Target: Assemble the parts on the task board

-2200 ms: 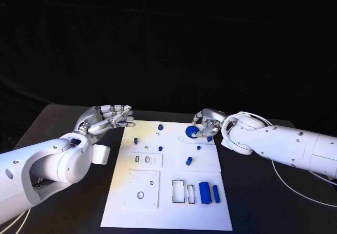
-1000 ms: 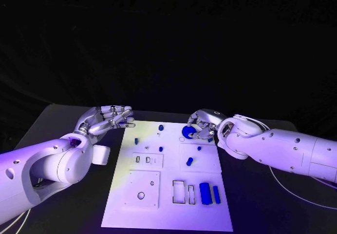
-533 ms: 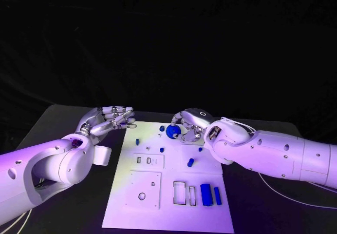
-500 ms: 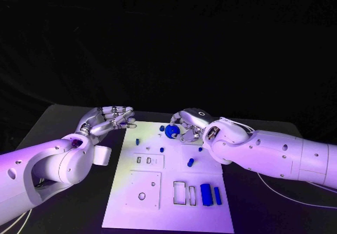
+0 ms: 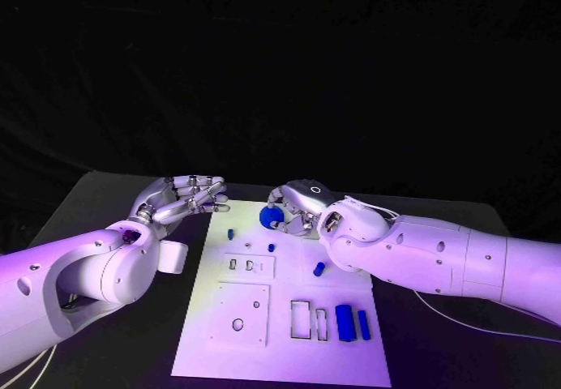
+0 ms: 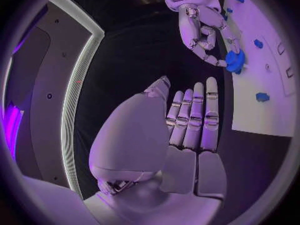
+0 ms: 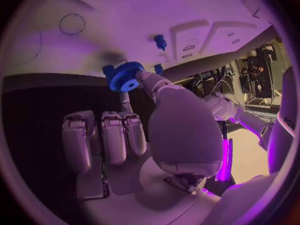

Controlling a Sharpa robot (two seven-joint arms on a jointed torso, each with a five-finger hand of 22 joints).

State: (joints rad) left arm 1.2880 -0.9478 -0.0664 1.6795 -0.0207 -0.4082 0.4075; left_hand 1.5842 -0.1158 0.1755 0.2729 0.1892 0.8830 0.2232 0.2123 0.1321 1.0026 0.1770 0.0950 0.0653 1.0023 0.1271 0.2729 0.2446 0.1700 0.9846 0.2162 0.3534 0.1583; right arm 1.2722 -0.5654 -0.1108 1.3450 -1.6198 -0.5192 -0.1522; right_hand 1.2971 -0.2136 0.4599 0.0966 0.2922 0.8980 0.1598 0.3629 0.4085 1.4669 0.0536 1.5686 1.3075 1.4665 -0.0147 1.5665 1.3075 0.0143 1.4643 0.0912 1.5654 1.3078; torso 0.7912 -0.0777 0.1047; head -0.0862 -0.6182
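Observation:
The white task board [image 5: 280,356] lies in the middle of the black table. My right hand [image 5: 297,209] hovers over the board's far edge, pinching a blue gear [image 5: 271,217] between thumb and a finger; the same gear [image 7: 125,76] shows toothed with a centre hole in the right wrist view, and the gear [image 6: 234,61] also appears in the left wrist view. My left hand [image 5: 187,195] sits at the board's far left corner, holding nothing, its fingers [image 6: 194,120] extended side by side. Small blue pegs [image 5: 270,247] stand on the board, and one peg [image 5: 318,268] lies mid-board.
A thick blue cylinder [image 5: 343,322] and a thin blue bar [image 5: 362,324] lie near the board's right front, beside two rectangular slots [image 5: 299,318]. Raised white plates [image 5: 240,314] with holes occupy the left side. A white cable [image 5: 468,322] trails on the table at right.
My right hand has carried the blue gear leftward along the board's far edge, closer to my left hand. The left hand has stayed in place.

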